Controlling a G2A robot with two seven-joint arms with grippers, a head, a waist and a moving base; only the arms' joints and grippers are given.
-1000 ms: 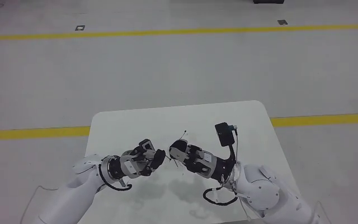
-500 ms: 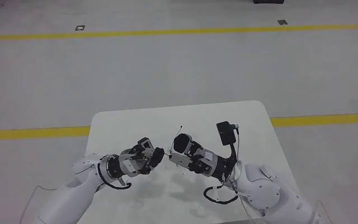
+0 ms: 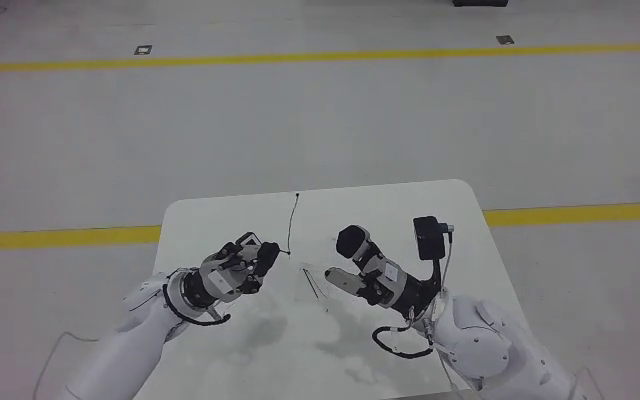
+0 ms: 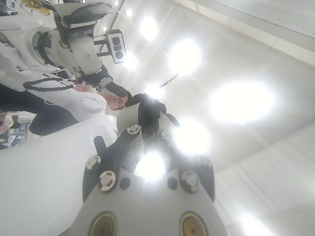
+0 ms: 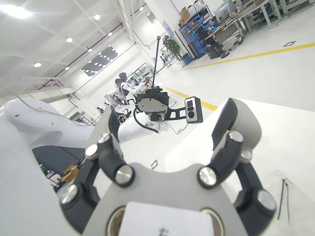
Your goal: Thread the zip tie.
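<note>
1. Holding one black zip tie [image 3: 291,225] between shut jaws, with a second tie threaded through its head, the left gripper [image 3: 262,258] sits over the near left part of the white bench [image 3: 400,210].
2. The second tie sticks out of that head toward the far side. It is raised off the bench, with its small square head at the free end.
3. One right gripper [image 3: 343,261] sits just to the right of the left one, over the near middle of the bench. Its jaws are spread wide with nothing between them, and it is clear of the joined ties.
4. Two loose ties [image 3: 312,284] lie flat on the bench between the two grippers, side by side and close together at one end.
5. Count: two grippers, two joined ties held, two ties lying on the bench.
</note>
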